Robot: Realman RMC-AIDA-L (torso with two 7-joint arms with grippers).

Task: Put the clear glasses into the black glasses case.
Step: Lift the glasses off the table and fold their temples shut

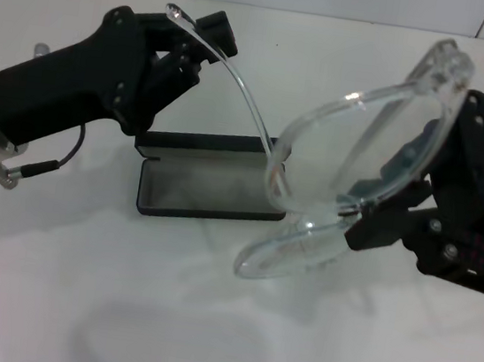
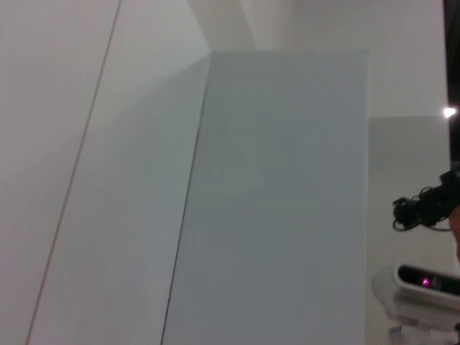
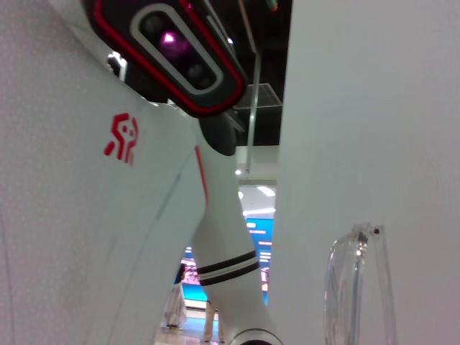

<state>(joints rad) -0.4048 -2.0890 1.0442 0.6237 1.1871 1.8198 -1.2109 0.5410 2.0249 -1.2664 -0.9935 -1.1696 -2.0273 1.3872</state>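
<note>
The clear glasses (image 1: 362,152) hang in the air above the white table, close to the head camera. One thin temple arm stretches left to my left gripper (image 1: 194,36), which is shut on its tip. My right gripper (image 1: 378,219) is shut on the frame near the nose bridge, from the right. Part of the clear frame (image 3: 356,287) also shows in the right wrist view. The black glasses case (image 1: 195,195) lies open on the table behind and below the glasses, with its grey lining up and its lid (image 1: 202,145) folded back.
The white table (image 1: 48,298) spreads around the case, and a white wall rises behind it. The glasses throw a faint shadow (image 1: 172,341) on the table in front. The right wrist view shows my white body with a red logo (image 3: 122,138).
</note>
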